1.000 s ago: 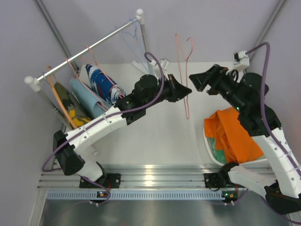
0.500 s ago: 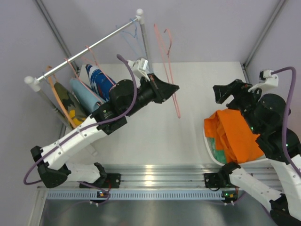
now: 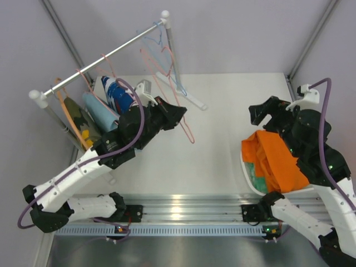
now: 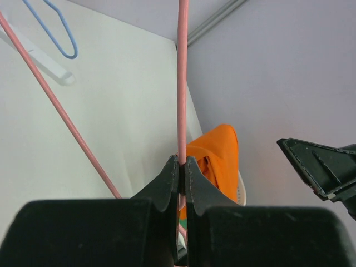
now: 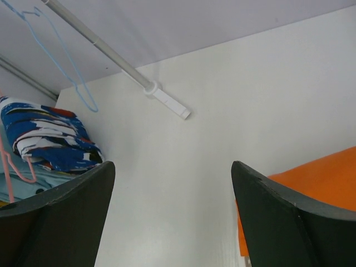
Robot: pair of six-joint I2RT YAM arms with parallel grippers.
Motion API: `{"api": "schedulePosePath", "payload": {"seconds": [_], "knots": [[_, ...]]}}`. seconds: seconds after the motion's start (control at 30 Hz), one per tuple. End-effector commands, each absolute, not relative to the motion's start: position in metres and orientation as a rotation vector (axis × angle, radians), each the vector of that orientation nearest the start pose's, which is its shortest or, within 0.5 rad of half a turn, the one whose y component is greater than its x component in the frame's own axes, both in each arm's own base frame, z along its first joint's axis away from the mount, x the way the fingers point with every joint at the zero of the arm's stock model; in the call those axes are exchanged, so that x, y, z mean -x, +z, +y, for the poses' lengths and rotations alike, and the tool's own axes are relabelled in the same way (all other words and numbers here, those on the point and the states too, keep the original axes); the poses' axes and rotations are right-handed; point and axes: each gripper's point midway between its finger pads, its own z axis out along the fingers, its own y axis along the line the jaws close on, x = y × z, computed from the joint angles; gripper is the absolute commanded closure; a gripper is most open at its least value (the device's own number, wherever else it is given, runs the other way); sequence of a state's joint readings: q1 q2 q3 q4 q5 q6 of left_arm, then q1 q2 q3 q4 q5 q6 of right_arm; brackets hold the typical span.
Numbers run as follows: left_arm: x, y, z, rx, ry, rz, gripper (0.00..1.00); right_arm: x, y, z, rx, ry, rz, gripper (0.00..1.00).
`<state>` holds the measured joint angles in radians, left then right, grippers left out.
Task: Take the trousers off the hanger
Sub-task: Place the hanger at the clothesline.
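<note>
**Top external view: left arm holds a bare hanger, three pairs left on the rail**

The left end effector (image 3: 175, 114) is clamped on the wire of a pink hanger (image 3: 189, 135) that carries no cloth. The left wrist view confirms it: the two fingers are pressed together on the pink wire (image 4: 182, 83) with no gap beside it. The hanger is held out over the table (image 3: 217, 167), just beside the rail (image 3: 105, 55). That fits a stripped hanger on its way to be parked with the other empty one, a blue hanger (image 3: 177, 75) hanging at the rail's far end.

The right end effector (image 3: 258, 114) hangs spread wide and empty; its wrist view shows only bare table between the fingers (image 5: 55, 217). It hovers directly above the white bin (image 3: 245, 167) at the right. The orange trousers (image 3: 278, 158) lie heaped there over the mint green trousers (image 3: 257, 173), part of the orange cloth spilling over the rim. That position suits an arm whose job is to drop pulled-off garments into the bin.

Three pairs hang bunched at the rail's left end:
- the blue-and-white patterned trousers (image 3: 119, 97), nearest the left arm
- the light blue trousers (image 3: 103, 117)
- the olive camouflage trousers (image 3: 80, 125), at the far left

By this count the task is less than half done. The patterned pair looks like the easiest next pick. The risk I see is the held wire snagging the neighbouring hangers if it swings in close
</note>
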<state>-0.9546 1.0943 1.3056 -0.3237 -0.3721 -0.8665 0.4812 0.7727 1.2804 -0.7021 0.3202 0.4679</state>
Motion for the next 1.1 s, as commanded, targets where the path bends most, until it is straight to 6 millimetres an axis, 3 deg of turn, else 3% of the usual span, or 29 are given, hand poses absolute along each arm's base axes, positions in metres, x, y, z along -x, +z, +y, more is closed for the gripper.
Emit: {"api": "schedulePosePath", "payload": {"seconds": [0.0,0.13,0.27,0.47,0.83,1.07], "knots": [[-0.251,0.409,-0.270,0.237,-0.989,1.746,1.00,-0.245,0.386,0.084,-0.231,0.411,1.747,0.14],[-0.272,0.402,-0.269,0.225,-0.978,1.791,1.00,-0.249,0.380,0.088,-0.222,0.406,1.764,0.15],[-0.307,0.391,-0.251,0.300,-0.972,1.804,1.00,-0.252,0.377,0.088,-0.222,0.402,1.771,0.15],[-0.339,0.409,-0.239,0.290,-0.933,1.714,1.00,-0.254,0.374,0.088,-0.227,0.394,1.772,0.14],[-0.405,0.408,-0.210,0.353,-0.852,1.691,1.00,-0.264,0.365,0.089,-0.221,0.366,1.779,0.14],[-0.430,0.404,-0.216,0.330,-0.858,1.707,1.00,-0.265,0.359,0.089,-0.221,0.362,1.783,0.14]]}}
